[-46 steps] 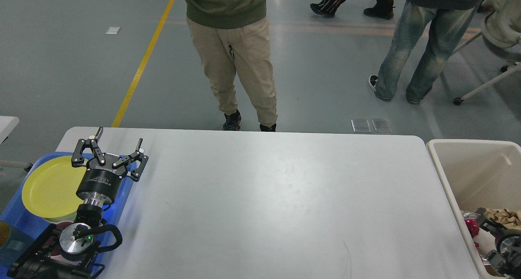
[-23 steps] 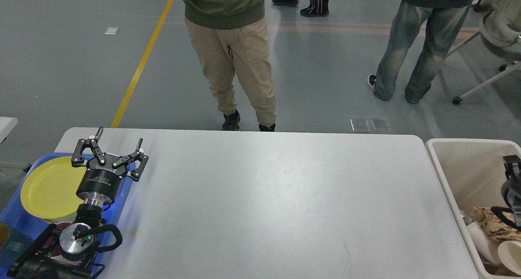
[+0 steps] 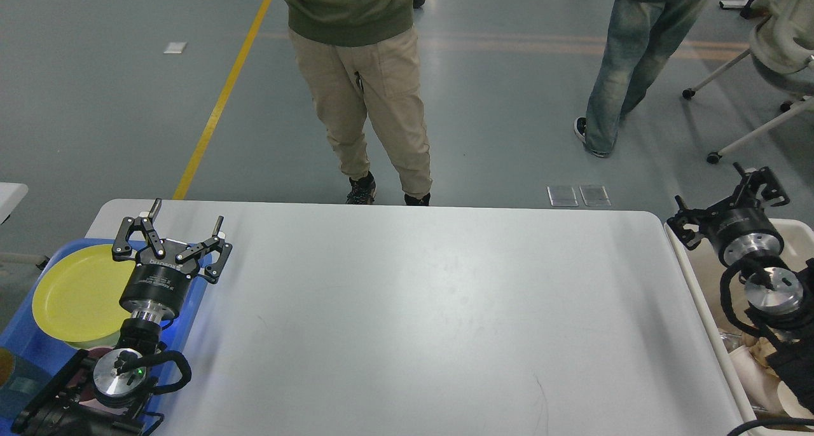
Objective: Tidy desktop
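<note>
**Both grippers spread, holding nothing, desktop bare**

Left gripper (image 3: 186, 221) raised over the far-left corner area, fingers splayed wide, nothing between them. Sits above the boundary of blue tray (image 3: 25, 344) and desktop (image 3: 413, 309). White lettering on the left gripper's black body, too small to read. Green indicator dot lit on the silver wrist joint lower down. Yellow plate (image 3: 73, 296) lying flat in the blue tray, partly hidden by the left arm.

Right gripper (image 3: 725, 197) up at the far-right corner, over the far rim of beige bin (image 3: 693, 267), fingers spread apart, empty. Crumpled brown paper and white cups showing low in the bin behind the right arm.

Desktop fills the middle, white, matte, faint scuff near the front edge.

Beyond the far edge: person in khaki trousers (image 3: 369, 105) and green top, white tag well above the hem, writing unreadable. Second person in jeans (image 3: 626, 67) further right. Yellow floor line (image 3: 222, 99) running diagonally.
</note>
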